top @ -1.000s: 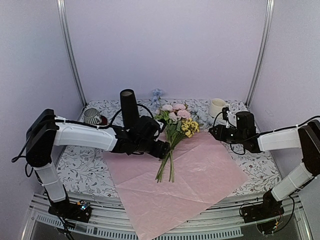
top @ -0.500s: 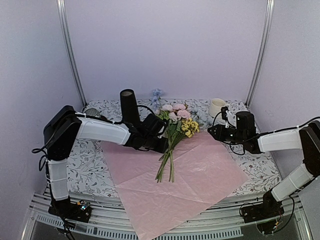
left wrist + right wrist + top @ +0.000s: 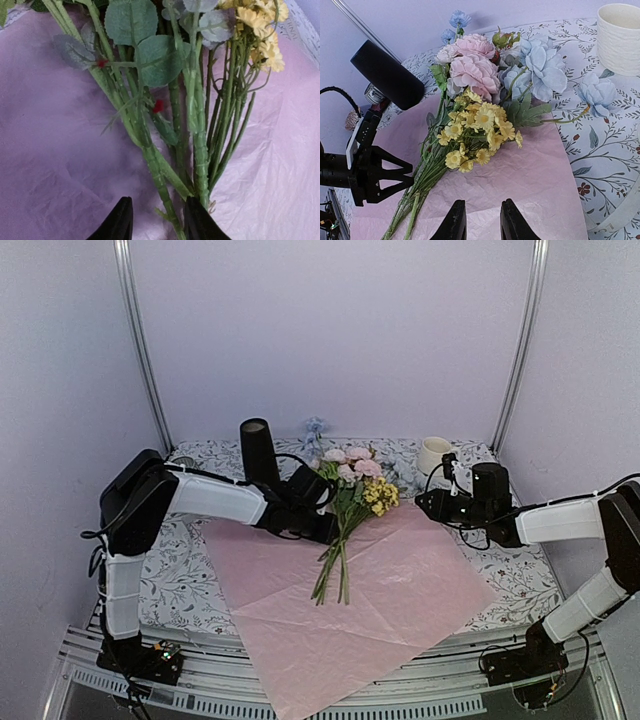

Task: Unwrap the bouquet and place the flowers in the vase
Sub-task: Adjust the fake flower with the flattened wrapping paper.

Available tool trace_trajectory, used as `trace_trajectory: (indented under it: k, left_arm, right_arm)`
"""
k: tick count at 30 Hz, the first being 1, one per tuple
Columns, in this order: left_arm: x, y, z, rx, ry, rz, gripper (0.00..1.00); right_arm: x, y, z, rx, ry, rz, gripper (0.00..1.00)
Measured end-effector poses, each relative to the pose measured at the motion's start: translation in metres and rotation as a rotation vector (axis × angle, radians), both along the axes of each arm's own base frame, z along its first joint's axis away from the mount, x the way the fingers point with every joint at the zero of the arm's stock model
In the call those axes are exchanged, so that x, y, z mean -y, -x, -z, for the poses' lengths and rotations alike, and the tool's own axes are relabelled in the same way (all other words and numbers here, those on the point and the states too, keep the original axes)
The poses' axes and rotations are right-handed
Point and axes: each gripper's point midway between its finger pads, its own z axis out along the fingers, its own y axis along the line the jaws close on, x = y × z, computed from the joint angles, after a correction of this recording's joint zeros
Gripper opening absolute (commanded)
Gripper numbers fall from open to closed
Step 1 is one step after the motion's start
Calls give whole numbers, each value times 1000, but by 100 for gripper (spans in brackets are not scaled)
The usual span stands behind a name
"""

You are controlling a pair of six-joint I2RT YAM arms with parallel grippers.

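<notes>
Our left gripper [image 3: 158, 212] straddles the stems of the flowers [image 3: 197, 150] for lifting, clamped or not we cannot tell; our right gripper [image 3: 483, 216] hovers empty, slightly parted.

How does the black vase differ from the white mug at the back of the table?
The vase is matte black, tall and slim; the mug is white, short and wide. The vase stands left of the flowers, the mug to their right. Both stand upright on the floral tablecloth.
</notes>
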Motion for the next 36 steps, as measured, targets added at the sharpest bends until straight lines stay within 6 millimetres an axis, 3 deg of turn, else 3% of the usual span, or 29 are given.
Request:
trace_trajectory:
  k: [4, 13, 18, 22, 25, 31, 36]
  left_arm:
    - [8, 2, 4, -24, 19, 25, 28]
    - [41, 24, -6, -122, 196, 151, 33]
    - [46, 31, -9, -151, 239, 176, 36]
    - [34, 36, -9, -145, 222, 156, 40]
    - [23, 38, -22, -114, 213, 134, 42]
    - [-4, 45, -77, 16, 255, 107, 46]
    - [-33, 53, -115, 162, 273, 90, 49]
  right_arm:
    - [0, 0, 0, 0, 0, 0, 26]
    - [0, 0, 0, 0, -1, -2, 26]
    - [0, 0, 0, 1, 0, -3, 26]
    - [0, 0, 0, 0, -1, -4, 27]
    - [-1, 0, 0, 0, -1, -4, 28]
    - [-7, 5, -7, 25, 8, -19, 30]
    - [-31, 23, -35, 105, 19, -69, 33]
